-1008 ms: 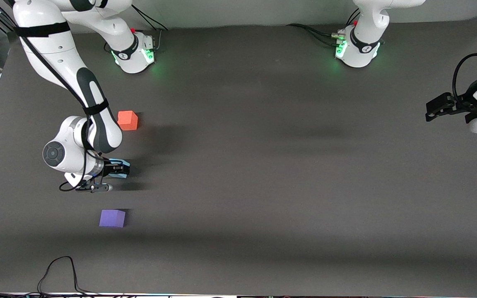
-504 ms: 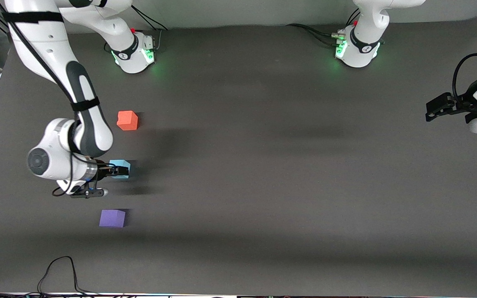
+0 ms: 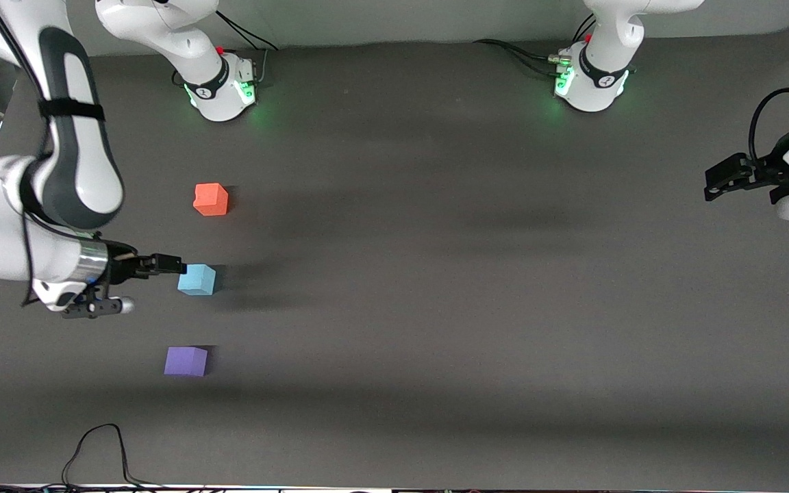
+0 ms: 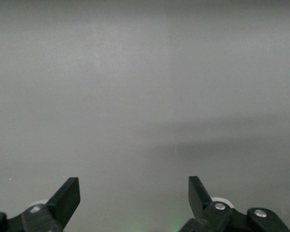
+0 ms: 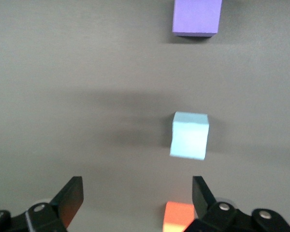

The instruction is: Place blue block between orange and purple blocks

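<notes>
The blue block (image 3: 197, 279) rests on the dark table, on its own, in the gap between the orange block (image 3: 211, 199) and the purple block (image 3: 185, 361); the orange one is farthest from the front camera, the purple one nearest. My right gripper (image 3: 163, 266) is open and empty, over the table just beside the blue block toward the right arm's end. Its wrist view shows the blue block (image 5: 189, 135), the purple block (image 5: 195, 17) and the orange block (image 5: 180, 215) past the open right gripper (image 5: 137, 193). The left gripper (image 3: 720, 179) waits open and empty at the left arm's end; its wrist view shows the open left gripper (image 4: 134, 193) over bare table.
The two arm bases (image 3: 220, 85) (image 3: 590, 79) stand at the table's back edge. A black cable (image 3: 93, 445) loops on the table near the front edge, toward the right arm's end.
The right gripper has opened, let go of the blue block and drawn back from it toward the right arm's end. The block stays where it was set. The left arm has not moved.
</notes>
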`<action>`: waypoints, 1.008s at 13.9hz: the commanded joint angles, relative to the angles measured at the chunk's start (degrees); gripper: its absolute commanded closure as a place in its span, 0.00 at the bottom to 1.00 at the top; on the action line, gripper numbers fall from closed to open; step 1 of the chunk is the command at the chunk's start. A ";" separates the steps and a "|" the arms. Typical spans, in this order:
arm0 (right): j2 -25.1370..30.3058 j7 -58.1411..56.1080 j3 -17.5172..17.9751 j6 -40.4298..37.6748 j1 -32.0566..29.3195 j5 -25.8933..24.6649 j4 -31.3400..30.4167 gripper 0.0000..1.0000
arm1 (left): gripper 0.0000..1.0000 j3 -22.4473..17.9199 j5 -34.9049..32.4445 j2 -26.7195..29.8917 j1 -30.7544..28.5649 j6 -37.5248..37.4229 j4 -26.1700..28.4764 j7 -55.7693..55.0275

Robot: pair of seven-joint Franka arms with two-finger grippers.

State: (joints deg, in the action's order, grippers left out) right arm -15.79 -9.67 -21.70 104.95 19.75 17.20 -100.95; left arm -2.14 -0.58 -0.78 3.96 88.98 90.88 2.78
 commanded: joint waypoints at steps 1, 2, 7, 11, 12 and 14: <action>5.74 4.56 -0.01 -3.35 4.23 -5.40 2.34 0.00 | 0.00 -0.50 -0.21 -0.01 0.70 0.05 -0.88 -0.14; 7.94 8.14 -0.01 -3.87 5.29 -6.12 2.52 0.00 | 0.00 -0.50 -0.21 -0.10 0.61 0.05 -0.88 -0.23; 16.04 10.72 0.25 -7.12 10.31 -9.90 2.08 0.00 | 0.00 -0.50 -0.12 -0.10 0.70 0.14 -0.88 -0.23; 18.33 10.55 -0.01 -8.18 10.66 -11.66 1.99 0.00 | 0.00 -0.50 -0.12 -0.01 0.61 0.14 -0.88 -0.23; 18.51 10.63 -0.10 -8.18 10.75 -11.75 1.99 0.00 | 0.00 -0.41 -0.21 -0.01 0.61 0.14 -0.88 -0.23; 18.60 10.63 0.42 -7.83 9.71 -12.10 1.90 0.00 | 0.00 -0.50 -0.21 -0.01 0.70 0.14 -0.88 -0.23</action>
State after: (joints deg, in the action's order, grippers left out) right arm 1.46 0.09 -21.49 96.80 29.74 6.70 -97.89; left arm -2.16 -0.58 -0.78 3.96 89.01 90.82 2.78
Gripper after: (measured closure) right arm 0.000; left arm 0.000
